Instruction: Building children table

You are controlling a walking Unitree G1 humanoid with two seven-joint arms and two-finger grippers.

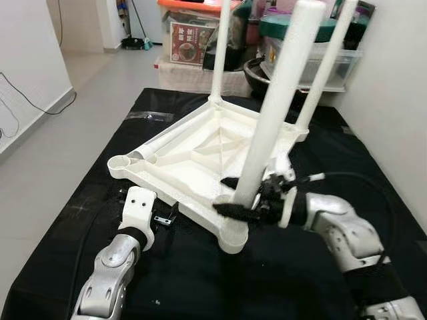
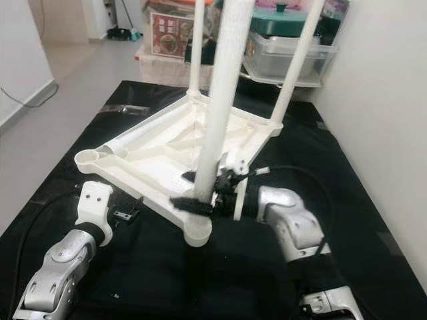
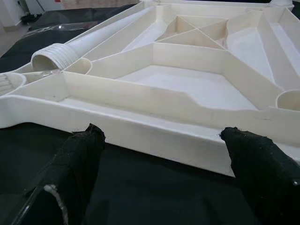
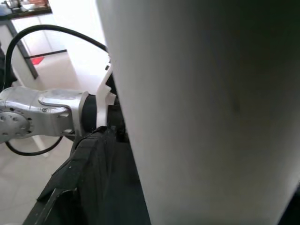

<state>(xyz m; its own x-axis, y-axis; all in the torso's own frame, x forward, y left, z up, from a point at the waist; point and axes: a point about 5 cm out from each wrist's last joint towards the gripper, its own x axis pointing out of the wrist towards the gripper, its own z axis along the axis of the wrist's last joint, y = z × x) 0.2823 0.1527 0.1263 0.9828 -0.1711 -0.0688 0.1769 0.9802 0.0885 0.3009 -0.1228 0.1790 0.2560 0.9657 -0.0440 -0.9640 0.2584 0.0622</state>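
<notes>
upturned table, one leg gripped

right gripper (image 1: 239,197) clamps the nearest leg (image 1: 277,107) at its base. left wrist view: left gripper (image 3: 164,154) spread open, table top (image 3: 197,79) rim just ahead, loose leg (image 3: 89,42) beyond. black mat (image 1: 80,220) margin nearside.

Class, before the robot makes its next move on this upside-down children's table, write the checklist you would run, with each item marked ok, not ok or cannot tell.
1. Right gripper grasps the near leg at its base: ok.
2. Near leg standing in its corner socket: ok, though how fully it is screwed in: cannot tell.
3. Two far legs upright in the tabletop: ok.
4. Fourth leg fitted: not ok; it lies inside the tabletop, threaded end by the empty socket.
5. Left gripper open, facing the tabletop's edge, holding nothing: ok.
6. Tabletop flat on the black mat: cannot tell.
</notes>
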